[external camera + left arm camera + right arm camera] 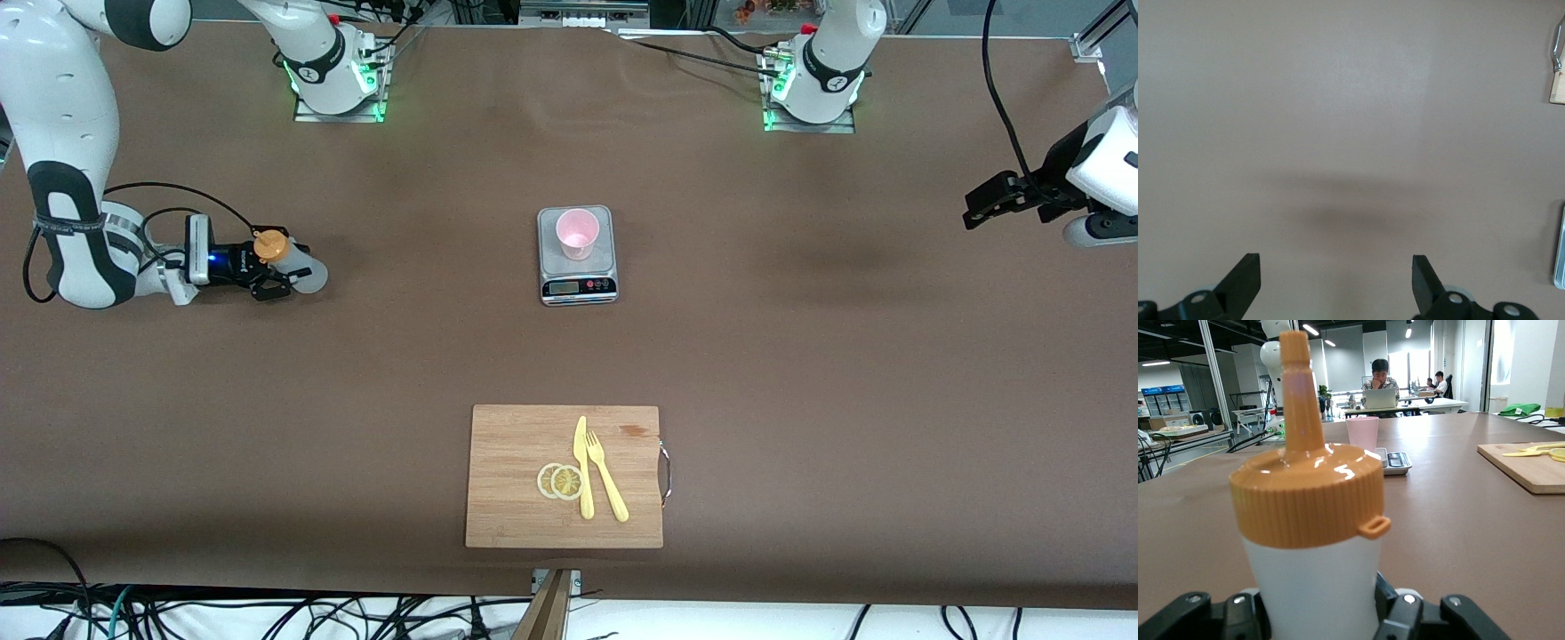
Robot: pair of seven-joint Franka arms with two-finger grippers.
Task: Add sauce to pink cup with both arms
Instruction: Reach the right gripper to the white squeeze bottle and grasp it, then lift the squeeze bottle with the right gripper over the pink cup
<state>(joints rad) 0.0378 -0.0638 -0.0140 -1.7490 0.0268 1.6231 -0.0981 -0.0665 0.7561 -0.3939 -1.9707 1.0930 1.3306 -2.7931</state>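
Fingers of my right gripper [283, 269] are clamped around the sauce bottle [298, 268], which stands on the table [800, 356] at the right arm's end. My left gripper [976, 212] hangs spread wide over bare table at the left arm's end, waiting. I see the pink cup [578, 233] upright on the scale [578, 283] mid-table.

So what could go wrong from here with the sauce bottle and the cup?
1. The right end effector grips the sauce bottle low on its soft body; squeezing could push sauce out early.
2. The pink cup stands loose on the scale; a nozzle bump may tip it.
3. The left end effector waits open and away, not steadying the cup.
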